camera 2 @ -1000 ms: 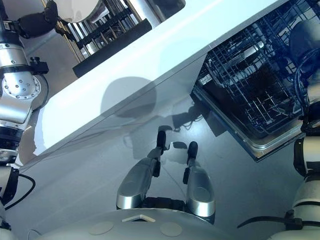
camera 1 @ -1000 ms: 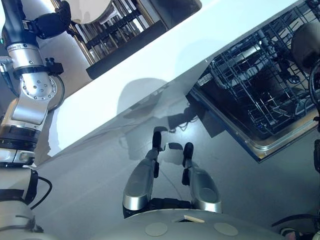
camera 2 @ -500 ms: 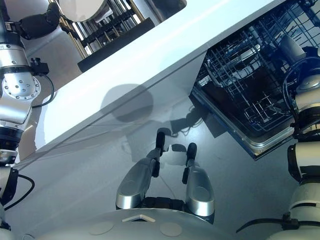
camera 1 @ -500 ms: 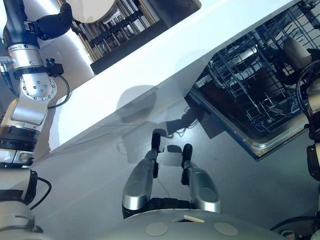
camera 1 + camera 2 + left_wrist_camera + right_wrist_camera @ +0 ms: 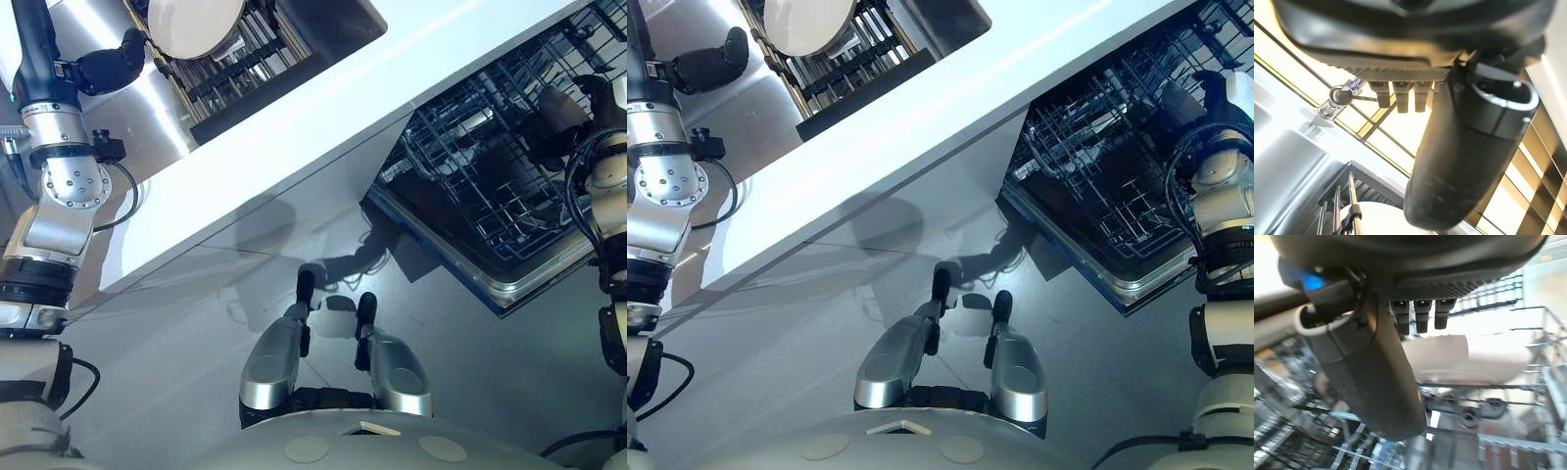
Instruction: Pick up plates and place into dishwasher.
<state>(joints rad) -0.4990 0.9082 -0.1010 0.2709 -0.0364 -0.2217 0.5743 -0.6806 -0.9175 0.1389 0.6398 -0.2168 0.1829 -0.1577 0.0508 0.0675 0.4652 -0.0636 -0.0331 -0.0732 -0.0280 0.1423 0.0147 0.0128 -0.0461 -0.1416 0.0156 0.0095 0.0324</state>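
A white plate point(image 5: 194, 23) stands on edge in the dark drying rack point(image 5: 230, 61) at the far left corner of the white counter point(image 5: 294, 127), held upright between the rack's rods, probably so it can drain and be lifted out by its rim; in the left wrist view its pale edge point(image 5: 1376, 218) shows just past the thumb; the left hand point(image 5: 110, 65) hangs beside the rack, near the plate but apart from it, its fingers straight and holding nothing, which suggests a reach not yet finished; at the counter's right end the dishwasher point(image 5: 509, 284) stands open with its wire basket point(image 5: 470, 157) pulled out over the door; a second pale plate point(image 5: 1469, 360) sits upright in that basket, propped between the tines, seen dimly also at the basket's far right side point(image 5: 560, 108); the right hand point(image 5: 1227, 93) hovers over it, fingers relaxed and apart from the plate, thumb spread, clamped on nothing; the rack's plate is, I judge, the next to carry across.
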